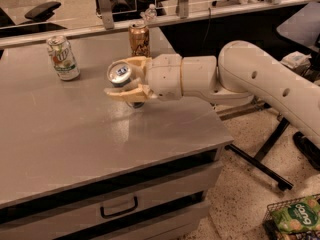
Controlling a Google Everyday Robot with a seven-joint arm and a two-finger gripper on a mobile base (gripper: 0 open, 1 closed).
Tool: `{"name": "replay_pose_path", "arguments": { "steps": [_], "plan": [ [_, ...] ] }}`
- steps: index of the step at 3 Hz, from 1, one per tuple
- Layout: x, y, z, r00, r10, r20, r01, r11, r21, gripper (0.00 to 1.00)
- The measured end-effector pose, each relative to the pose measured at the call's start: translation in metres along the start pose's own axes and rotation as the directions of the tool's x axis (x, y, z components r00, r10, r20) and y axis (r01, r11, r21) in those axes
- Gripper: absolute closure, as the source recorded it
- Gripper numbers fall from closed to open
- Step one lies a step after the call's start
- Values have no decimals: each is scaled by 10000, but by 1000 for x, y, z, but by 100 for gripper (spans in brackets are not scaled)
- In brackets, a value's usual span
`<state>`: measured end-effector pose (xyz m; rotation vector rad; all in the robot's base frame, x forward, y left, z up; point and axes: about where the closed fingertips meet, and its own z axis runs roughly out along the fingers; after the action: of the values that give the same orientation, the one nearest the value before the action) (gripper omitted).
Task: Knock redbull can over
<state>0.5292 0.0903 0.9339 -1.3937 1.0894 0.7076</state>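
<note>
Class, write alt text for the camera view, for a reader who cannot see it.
The robot's claw sits around a tilted redbull can on a grey table; a green-and-white soda can and a golden-brown can stand upright behind.

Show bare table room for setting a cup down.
Free: the front half of the table, from the gripper to the front edge, and the left strip in front of the green-and-white can. Crowded: back centre, where the gripper is at the tilted blue can, just before the brown can.
</note>
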Motion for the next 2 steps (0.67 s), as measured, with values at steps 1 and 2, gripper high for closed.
{"name": "replay_pose_path", "arguments": {
  "steps": [1, 2],
  "plan": [
    [-9, 2, 4, 9683, -2497, 121, 2500, 9677, -315, 100],
    [-9, 3, 6, 9372, -3486, 137, 3488, 9364, -380, 100]
  ]
}}
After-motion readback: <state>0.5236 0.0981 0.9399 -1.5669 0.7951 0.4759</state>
